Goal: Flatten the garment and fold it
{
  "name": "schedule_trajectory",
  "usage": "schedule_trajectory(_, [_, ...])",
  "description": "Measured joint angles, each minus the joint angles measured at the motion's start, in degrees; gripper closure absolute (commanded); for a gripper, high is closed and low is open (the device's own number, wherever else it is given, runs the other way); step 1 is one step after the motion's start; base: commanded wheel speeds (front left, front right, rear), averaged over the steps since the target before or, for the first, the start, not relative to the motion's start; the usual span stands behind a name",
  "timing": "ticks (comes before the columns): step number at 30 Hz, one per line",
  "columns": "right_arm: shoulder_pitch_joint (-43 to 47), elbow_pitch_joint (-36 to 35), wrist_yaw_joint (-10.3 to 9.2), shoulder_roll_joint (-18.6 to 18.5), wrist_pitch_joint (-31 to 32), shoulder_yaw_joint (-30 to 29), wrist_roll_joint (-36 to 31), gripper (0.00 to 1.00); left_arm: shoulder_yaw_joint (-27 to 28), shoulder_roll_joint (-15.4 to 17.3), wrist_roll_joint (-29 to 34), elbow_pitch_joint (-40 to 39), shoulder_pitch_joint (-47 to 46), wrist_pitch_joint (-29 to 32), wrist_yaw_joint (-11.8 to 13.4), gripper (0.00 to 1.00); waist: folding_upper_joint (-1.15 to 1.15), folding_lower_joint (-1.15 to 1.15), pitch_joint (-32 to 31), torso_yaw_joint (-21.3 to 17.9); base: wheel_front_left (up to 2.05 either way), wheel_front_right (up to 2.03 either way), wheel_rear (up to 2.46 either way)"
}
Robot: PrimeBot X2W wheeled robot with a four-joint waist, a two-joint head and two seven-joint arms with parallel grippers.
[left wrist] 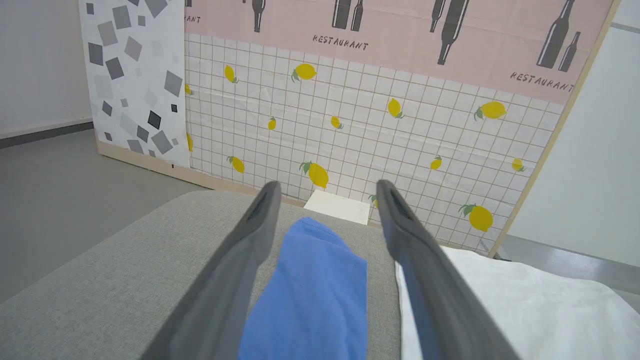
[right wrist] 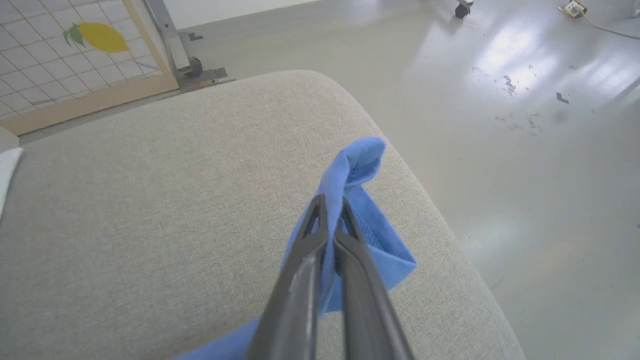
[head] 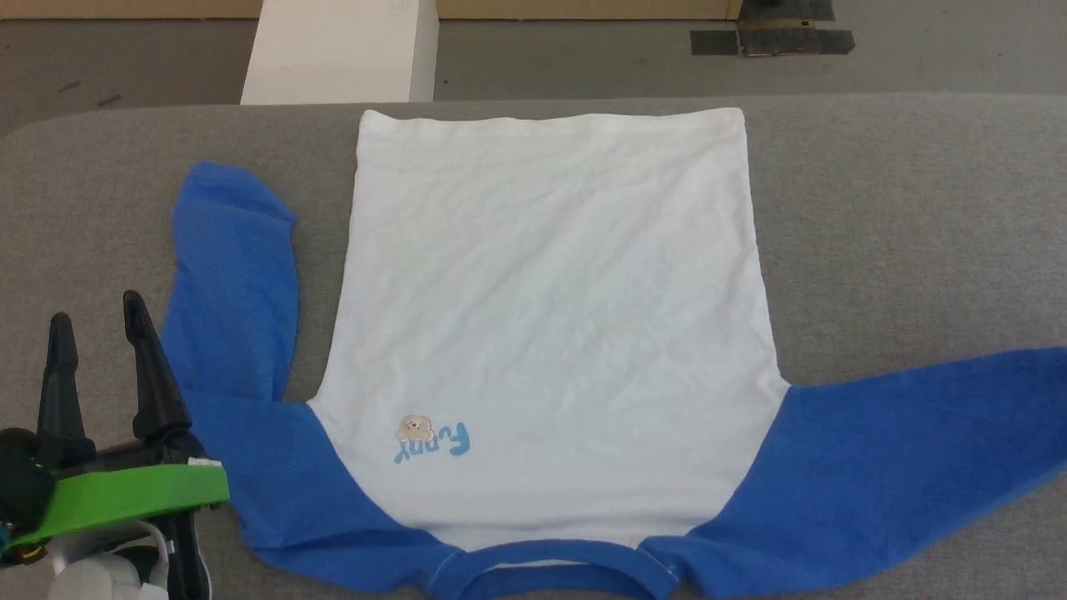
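The garment (head: 550, 317) lies flat on the grey table, white body up, neckband toward me, bear patch and blue lettering near the lower left of the chest. Its left blue sleeve (head: 233, 275) is bent back along the body; the right blue sleeve (head: 900, 458) stretches out to the right edge of the head view. My left gripper (head: 96, 321) stands open beside the left sleeve; in the left wrist view that sleeve (left wrist: 315, 290) lies between the two fingers (left wrist: 250, 235). My right gripper (right wrist: 331, 205) is shut on the cuff (right wrist: 360, 165) of the right sleeve near the table's corner.
The grey padded table (head: 900, 208) ends in a rounded corner (right wrist: 320, 80) close to the held cuff, with bare floor (right wrist: 525, 125) beyond. A white box (head: 342, 50) stands behind the table. A printed backdrop panel (left wrist: 380, 110) rises past the far edge.
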Motion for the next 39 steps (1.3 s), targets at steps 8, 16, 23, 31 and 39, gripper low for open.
schedule_trajectory(8, [0.4,-11.2,0.0,0.9,-3.2,18.4,9.4,1.0,-0.6,0.0,-0.3,-0.1,1.5,0.0,0.8,0.0,0.0,0.0,-2.2,0.1,0.0,0.0,0.0])
schedule_trajectory(16, [3.5,-17.4,0.0,5.2,-2.1,44.9,18.1,1.0,-1.7,-0.1,-0.3,-0.3,2.2,0.0,1.1,0.0,0.0,0.0,-4.0,2.0,0.0,0.0,0.0])
schedule_trajectory(23, [3.3,-6.1,0.0,7.3,-5.6,61.2,20.9,1.0,-2.7,-0.1,-0.3,0.1,2.7,0.0,1.4,0.0,0.0,0.0,-4.7,4.6,0.0,0.0,0.0])
schedule_trajectory(31, [-0.4,11.9,0.0,9.5,-10.5,75.0,23.0,1.0,-3.8,-0.1,-0.5,1.9,2.9,0.0,1.7,0.0,0.0,0.0,-4.1,7.3,0.0,0.0,0.0])
schedule_trajectory(39, [-4.4,15.4,0.0,9.7,-16.2,78.8,31.5,0.0,-3.7,-0.1,-0.8,3.5,2.9,0.0,1.8,0.0,0.0,0.0,-3.5,7.6,0.0,0.0,0.0])
